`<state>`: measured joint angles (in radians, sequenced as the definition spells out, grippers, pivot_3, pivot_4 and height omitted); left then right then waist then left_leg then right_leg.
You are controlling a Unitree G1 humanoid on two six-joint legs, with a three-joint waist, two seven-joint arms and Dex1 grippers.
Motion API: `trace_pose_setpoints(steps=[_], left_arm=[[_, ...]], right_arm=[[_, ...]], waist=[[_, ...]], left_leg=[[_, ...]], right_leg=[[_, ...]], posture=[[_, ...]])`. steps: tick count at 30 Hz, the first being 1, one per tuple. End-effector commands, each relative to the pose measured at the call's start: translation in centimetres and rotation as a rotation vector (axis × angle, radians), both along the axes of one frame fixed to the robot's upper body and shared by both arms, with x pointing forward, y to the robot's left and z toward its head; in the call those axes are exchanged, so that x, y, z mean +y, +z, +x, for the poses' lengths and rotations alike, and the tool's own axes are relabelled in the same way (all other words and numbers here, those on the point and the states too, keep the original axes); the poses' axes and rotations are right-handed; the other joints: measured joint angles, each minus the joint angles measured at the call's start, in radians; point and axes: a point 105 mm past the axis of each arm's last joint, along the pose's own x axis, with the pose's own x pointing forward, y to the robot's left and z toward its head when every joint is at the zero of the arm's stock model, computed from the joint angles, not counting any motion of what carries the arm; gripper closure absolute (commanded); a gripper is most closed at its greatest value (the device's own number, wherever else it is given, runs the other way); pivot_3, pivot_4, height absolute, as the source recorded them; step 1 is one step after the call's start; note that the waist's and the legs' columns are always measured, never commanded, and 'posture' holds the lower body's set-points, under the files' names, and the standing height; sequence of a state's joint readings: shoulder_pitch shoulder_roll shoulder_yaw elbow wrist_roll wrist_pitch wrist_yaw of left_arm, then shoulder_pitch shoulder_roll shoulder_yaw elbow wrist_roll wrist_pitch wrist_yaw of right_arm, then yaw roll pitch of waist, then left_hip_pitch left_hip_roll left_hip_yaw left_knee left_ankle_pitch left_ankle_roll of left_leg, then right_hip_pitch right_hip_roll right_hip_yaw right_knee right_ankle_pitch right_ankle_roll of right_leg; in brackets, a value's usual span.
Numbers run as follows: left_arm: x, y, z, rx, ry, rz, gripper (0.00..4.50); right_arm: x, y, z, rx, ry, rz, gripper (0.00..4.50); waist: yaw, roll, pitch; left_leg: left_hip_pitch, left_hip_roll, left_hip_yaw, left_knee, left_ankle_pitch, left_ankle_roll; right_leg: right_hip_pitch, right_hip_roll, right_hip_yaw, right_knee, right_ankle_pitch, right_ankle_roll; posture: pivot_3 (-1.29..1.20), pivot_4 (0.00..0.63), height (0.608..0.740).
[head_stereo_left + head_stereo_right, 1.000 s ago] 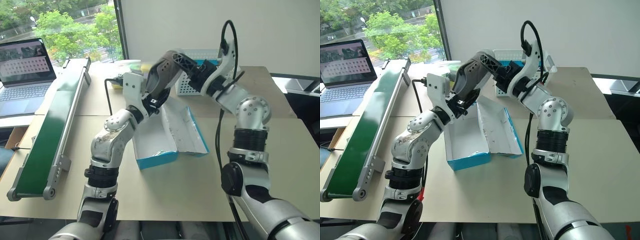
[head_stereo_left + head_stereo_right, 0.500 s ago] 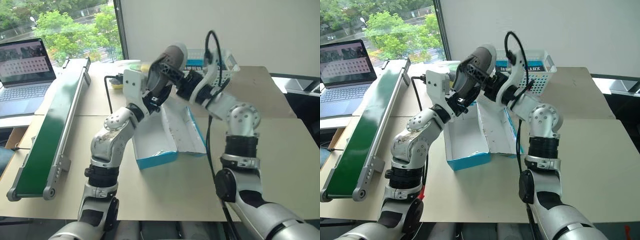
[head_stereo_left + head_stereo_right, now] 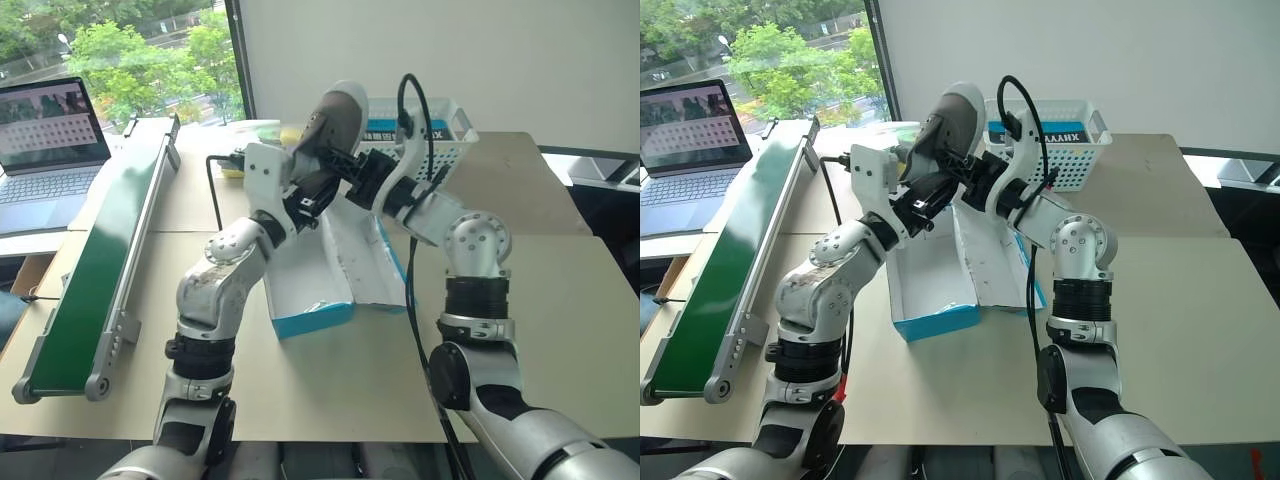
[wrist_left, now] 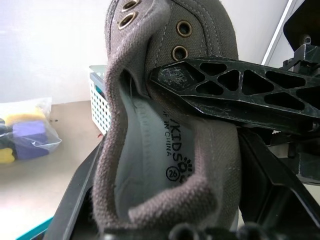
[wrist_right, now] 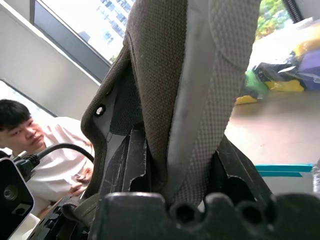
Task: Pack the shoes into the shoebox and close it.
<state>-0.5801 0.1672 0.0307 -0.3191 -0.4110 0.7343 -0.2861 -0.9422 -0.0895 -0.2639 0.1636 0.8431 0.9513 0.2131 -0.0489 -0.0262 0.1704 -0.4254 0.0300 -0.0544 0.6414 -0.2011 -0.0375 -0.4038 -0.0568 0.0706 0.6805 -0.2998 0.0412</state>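
While shoe [image 3: 335,120] hangs above open shoebox [image 3: 310,285], both grippers grasp it: R gripper [image 3: 352,172] at collar, L gripper [image 3: 318,190] looser. Let L release fully, then lower sole-down into box.

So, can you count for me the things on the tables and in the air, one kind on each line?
grey shoe: 1
teal shoebox: 1
white basket: 1
laptop: 1
green conveyor belt: 1
clear bag of small items: 1
Total: 6
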Motion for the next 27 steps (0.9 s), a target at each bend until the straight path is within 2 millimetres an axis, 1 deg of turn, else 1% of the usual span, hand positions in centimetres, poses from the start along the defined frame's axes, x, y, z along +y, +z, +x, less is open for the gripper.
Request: trace_pose_setpoints(steps=[1,4,6,9,11,12,13,15,16,18,21,24,27], left_arm=[[0.9,-0.7,-2.2,0.026,-0.060,0.014,0.05],[2.1,-1.2,-2.7,0.044,-0.039,0.045,0.00],[2.6,-1.2,-3.1,0.057,-0.039,0.056,0.00],[4.0,-1.1,-3.7,0.066,-0.024,0.079,0.00],[5.8,-0.7,-3.7,0.062,0.024,0.103,0.00],[6.7,-0.5,-3.6,0.058,0.053,0.112,0.00],[7.6,-0.2,-3.5,0.053,0.084,0.121,0.00],[8.9,0.0,-3.4,0.048,0.127,0.131,0.00],[9.2,0.1,-3.4,0.048,0.138,0.137,0.00],[9.5,-0.1,-3.6,0.044,0.143,0.173,0.00],[8.9,-0.8,-4.4,0.039,0.083,0.276,0.00],[8.0,-1.8,-5.7,0.051,-0.026,0.394,0.00],[7.5,-2.3,-6.6,0.065,-0.096,0.453,0.00]], right_arm=[[-1.6,2.2,0.2,-0.084,-0.051,0.045,3.82],[-1.6,2.2,0.3,-0.090,-0.049,0.038,3.88],[-1.6,2.2,0.3,-0.094,-0.049,0.033,3.90],[-1.4,2.2,0.3,-0.097,-0.039,0.016,3.91],[-0.9,2.0,-0.1,-0.130,-0.036,-0.131,3.91],[-0.3,1.9,-0.5,-0.115,-0.012,-0.210,3.91],[0.6,2.3,-1.3,-0.130,0.036,-0.263,3.91],[2.6,3.9,-3.2,-0.132,0.145,-0.274,3.91],[3.0,4.4,-3.7,-0.131,0.171,-0.273,3.91],[3.5,4.2,-4.2,-0.107,0.188,-0.337,3.91],[3.7,2.9,-4.6,-0.078,0.197,-0.457,3.91],[4.2,0.9,-5.0,-0.017,0.211,-0.571,3.91],[4.1,-1.1,-4.5,0.043,0.175,-0.652,3.91]], waist=[[0.003,0.000,0.000],[0.005,0.000,0.000],[0.006,0.000,0.000],[0.003,0.000,0.000],[0.001,0.000,0.000],[0.001,0.000,0.000],[0.000,0.001,0.001],[-0.004,0.001,0.001],[-0.007,0.001,0.001],[-0.008,0.001,0.001],[-0.002,0.001,0.000],[0.008,0.001,0.001],[0.007,0.001,0.001]], left_leg=[[0.000,0.000,0.000,0.000,0.000,0.000],[0.000,0.000,0.000,0.000,0.000,0.000],[0.000,0.000,0.000,0.001,0.000,0.000],[0.001,0.000,0.000,0.001,0.000,0.000],[0.001,0.000,0.000,0.001,0.000,0.000],[0.001,0.000,0.000,0.001,0.000,0.000],[0.001,0.000,0.000,0.001,0.000,0.000],[0.000,0.000,0.000,0.001,0.000,0.000],[0.001,0.000,0.000,0.001,0.000,0.000],[0.001,0.001,0.000,0.000,0.000,0.000],[0.001,0.001,-0.001,0.000,0.000,0.000],[0.000,0.000,-0.001,0.000,0.000,0.000],[0.001,0.000,-0.001,0.000,0.000,0.000]], right_leg=[[0.000,0.000,0.000,0.000,0.000,0.000],[0.000,0.000,0.000,-0.001,0.000,0.000],[0.000,0.000,0.000,-0.002,0.000,0.000],[0.000,0.000,0.000,-0.002,0.000,0.000],[0.000,0.000,0.000,-0.002,0.000,0.000],[0.000,0.000,0.000,-0.002,0.000,0.000],[0.000,0.000,0.000,-0.002,0.000,0.000],[-0.002,0.000,0.001,-0.001,0.000,0.000],[-0.002,0.000,0.000,-0.001,0.000,0.000],[-0.002,0.001,0.000,-0.001,0.000,0.000],[0.000,0.001,-0.001,-0.001,0.000,0.000],[0.000,0.000,-0.001,-0.003,0.000,0.000],[-0.001,0.000,-0.001,-0.003,0.000,0.000]], posture=[[0.00,0.150,0.740],[0.00,0.150,0.740],[0.00,0.150,0.740],[0.00,0.150,0.740],[0.00,0.150,0.740],[0.00,0.150,0.740],[0.00,0.150,0.740],[0.00,0.150,0.740],[0.00,0.150,0.740],[0.00,0.150,0.740],[0.00,0.150,0.740],[0.00,0.150,0.740],[0.00,0.150,0.740]])
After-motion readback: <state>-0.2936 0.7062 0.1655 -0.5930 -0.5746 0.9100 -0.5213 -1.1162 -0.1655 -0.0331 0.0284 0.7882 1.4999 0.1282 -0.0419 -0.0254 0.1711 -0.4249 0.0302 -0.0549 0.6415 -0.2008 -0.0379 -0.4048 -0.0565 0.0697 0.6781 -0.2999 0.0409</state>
